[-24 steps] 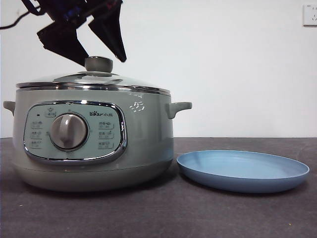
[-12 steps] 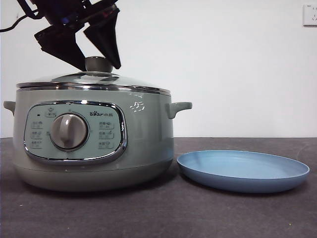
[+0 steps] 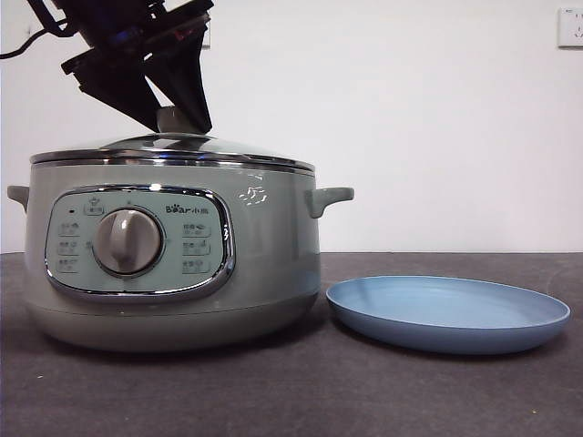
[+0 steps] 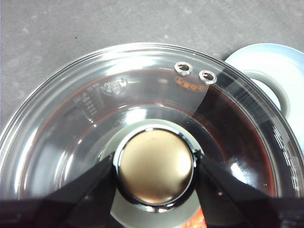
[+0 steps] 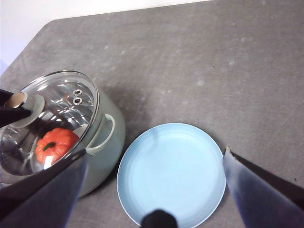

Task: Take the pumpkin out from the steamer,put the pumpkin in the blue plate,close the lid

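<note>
The sage-green steamer (image 3: 273, 255) stands at the left with its glass lid (image 3: 219, 147) resting on it. My left gripper (image 3: 182, 126) comes down from above, its two jaws pressed against either side of the lid's knob (image 4: 154, 166). Through the glass, the right wrist view shows the orange pumpkin (image 5: 56, 144) inside the steamer (image 5: 111, 137). The blue plate (image 3: 446, 309) lies empty on the table right of the pot. My right gripper (image 5: 155, 152) hangs high above the plate (image 5: 171, 199), jaws wide apart and holding nothing.
The dark grey tabletop (image 3: 291, 391) runs in front of the pot and plate. A white wall with a socket (image 3: 570, 27) stands behind. The pot's side handle (image 3: 328, 196) sticks out toward the plate.
The left gripper has come down a little and its jaws have drawn in around the lid's knob. Pot, lid and plate have not moved.
</note>
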Robot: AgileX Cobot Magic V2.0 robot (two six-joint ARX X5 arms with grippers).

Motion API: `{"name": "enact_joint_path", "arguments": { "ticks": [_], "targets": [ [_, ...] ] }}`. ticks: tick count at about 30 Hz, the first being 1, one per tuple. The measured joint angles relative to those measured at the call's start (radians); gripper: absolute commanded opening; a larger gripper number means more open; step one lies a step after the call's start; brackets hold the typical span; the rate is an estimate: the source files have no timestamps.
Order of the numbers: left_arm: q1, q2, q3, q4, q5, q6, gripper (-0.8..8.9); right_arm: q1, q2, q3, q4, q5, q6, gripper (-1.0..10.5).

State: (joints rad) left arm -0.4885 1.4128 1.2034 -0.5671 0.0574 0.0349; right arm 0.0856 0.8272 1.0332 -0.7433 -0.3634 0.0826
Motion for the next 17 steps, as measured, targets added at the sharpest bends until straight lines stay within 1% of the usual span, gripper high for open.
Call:
{"name": "enact_joint_path", "arguments": {
  "ticks": [7, 12, 17],
  "targets": [
    [-0.005, -0.023, -0.008, 0.008, -0.041, 0.0, -0.09, 0.0, 0.0, 0.0, 0.0, -0.003, 0.0, 4.7],
    [-0.005, -0.117, -0.008, 0.013, -0.075, 0.008, -0.09, 0.002, 0.01, 0.0, 0.007, -0.006, 0.0, 4.7],
    [-0.005, -0.24, -0.008, 0.01, -0.14, 0.01, -0.09, 0.035, 0.06, 0.0, 0.039, -0.077, 0.0, 4.7]
  ]
}}
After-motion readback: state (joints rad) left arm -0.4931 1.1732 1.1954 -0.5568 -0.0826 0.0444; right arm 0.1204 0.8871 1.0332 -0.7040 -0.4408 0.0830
